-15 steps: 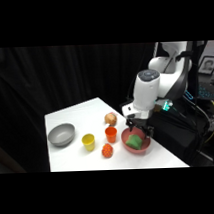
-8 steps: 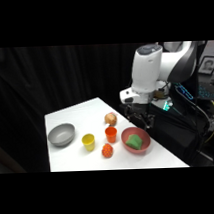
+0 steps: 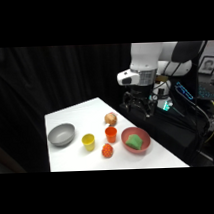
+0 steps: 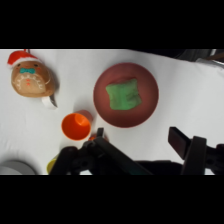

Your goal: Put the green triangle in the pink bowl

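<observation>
Green and small, the green triangle already lies inside the pink bowl at the near right of the table. It looks light and soft, with sides that would be good to pinch. Just left of the bowl stands an orange cup, and a gingerbread toy sits a bit farther back. Farthest and high up hangs the tool, spread wide and holding nothing. The job looks done.
</observation>
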